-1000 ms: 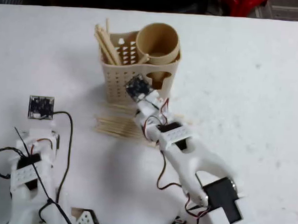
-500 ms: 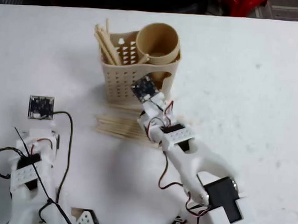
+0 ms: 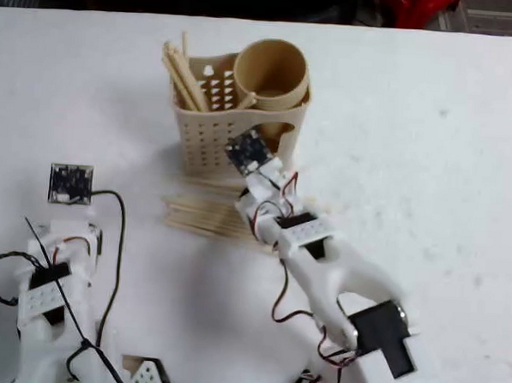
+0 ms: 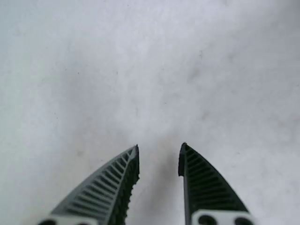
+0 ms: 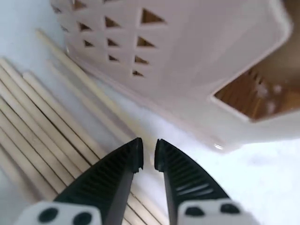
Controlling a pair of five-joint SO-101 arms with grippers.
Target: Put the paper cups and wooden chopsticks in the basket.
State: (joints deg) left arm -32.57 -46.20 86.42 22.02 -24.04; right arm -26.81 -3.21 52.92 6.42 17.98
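Right claw (image 5: 148, 153) shifted sideways, white table (image 3: 431, 123)

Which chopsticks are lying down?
The pile on the table in front of the basket, by the right claw; the others stand up in the basket.

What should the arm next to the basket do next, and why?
Probably open the right gripper wider and lower it onto the loose chopsticks: its fingers show a narrow gap with nothing between them, and those sticks lie on the table beside the basket.
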